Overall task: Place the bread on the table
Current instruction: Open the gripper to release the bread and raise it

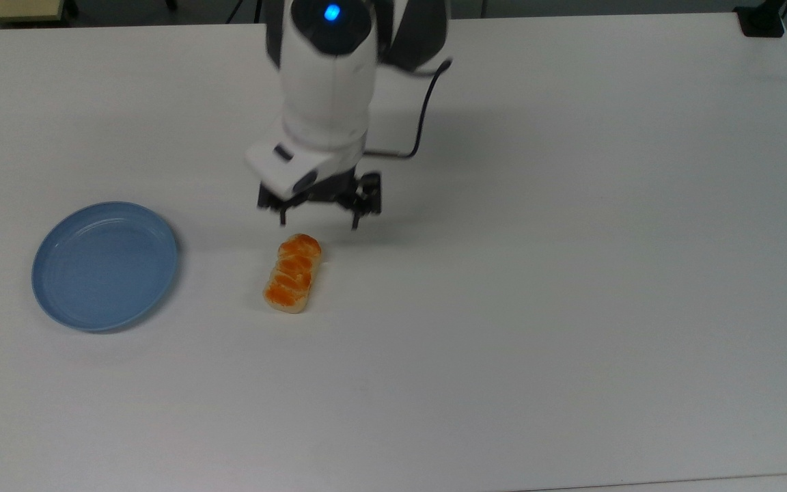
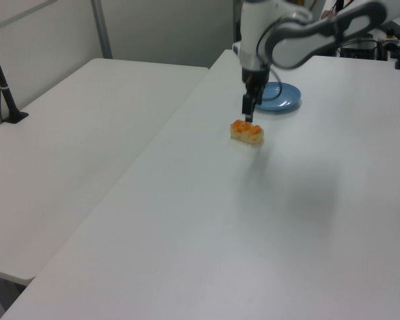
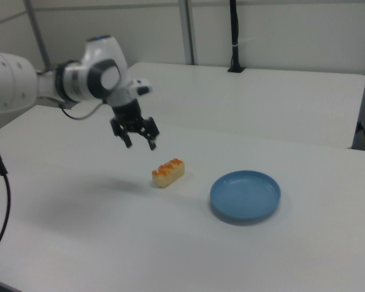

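Beside the plate [image 1: 104,265], bread [image 1: 292,273] lies free on the surface [image 1: 571,273].
End effector [image 1: 319,222] hangs empty, spread, above the bread's far end from the plate in the right view, long axis toward it.

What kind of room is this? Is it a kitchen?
Probably a robot lab, not a kitchen: a robot arm's open end effector hangs over a bare white table holding just a toy-like bread and a blue plate.

A: Where does the bread [image 1: 292,273] lie?

B: On the table [image 1: 571,273], to the top view's right of the plate [image 1: 104,265], apart from it.

A: And the gripper [image 1: 319,217]?

B: Above the table, just behind the bread's far end in the top view, touching nothing.
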Available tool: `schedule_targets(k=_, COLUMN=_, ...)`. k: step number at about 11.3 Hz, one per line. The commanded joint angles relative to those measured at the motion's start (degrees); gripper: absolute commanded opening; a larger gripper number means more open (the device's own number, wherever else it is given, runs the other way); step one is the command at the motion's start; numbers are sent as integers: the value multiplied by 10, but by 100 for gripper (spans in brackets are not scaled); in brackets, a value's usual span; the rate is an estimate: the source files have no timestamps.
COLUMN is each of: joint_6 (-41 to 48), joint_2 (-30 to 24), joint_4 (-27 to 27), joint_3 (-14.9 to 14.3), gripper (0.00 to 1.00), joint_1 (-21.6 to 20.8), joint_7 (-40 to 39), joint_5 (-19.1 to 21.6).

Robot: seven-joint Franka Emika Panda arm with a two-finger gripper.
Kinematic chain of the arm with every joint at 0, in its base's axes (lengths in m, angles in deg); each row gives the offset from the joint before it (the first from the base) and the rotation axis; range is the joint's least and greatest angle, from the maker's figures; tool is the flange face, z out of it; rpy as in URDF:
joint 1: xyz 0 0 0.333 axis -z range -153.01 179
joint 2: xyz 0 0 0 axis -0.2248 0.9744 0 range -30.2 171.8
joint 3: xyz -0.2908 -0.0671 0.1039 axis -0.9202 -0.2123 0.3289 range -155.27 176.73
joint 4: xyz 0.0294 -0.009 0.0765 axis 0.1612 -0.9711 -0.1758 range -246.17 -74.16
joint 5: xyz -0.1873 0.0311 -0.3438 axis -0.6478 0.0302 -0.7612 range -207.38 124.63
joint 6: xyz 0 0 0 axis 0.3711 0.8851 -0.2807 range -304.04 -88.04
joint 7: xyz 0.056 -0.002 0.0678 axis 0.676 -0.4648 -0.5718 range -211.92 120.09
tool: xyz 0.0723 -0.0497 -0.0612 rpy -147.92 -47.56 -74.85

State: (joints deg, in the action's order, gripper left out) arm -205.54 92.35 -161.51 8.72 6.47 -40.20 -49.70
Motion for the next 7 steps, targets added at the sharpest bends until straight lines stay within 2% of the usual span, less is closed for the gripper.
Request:
schedule_targets(k=1, joint_6=128, joint_2=-117, joint_4=-16, joint_3=-7, gripper=100, joint_1=-24, joint_7=27, joint_5=37)
schedule_targets(k=4, joint_6=196, joint_2=-188, joint_4=-18, joint_3=-9, gripper=100, joint_1=-9, joint_7=19, joint_5=53)
schedule_targets(k=5, joint_6=198, joint_2=-195, joint_4=-18, joint_3=-9, gripper=100, joint_1=6, joint_7=15, joint_5=54)
schedule_targets(k=7, joint_6=199, joint_2=-200, joint_4=-16, joint_3=-12, gripper=100, joint_1=9, joint_7=15, joint_5=56)
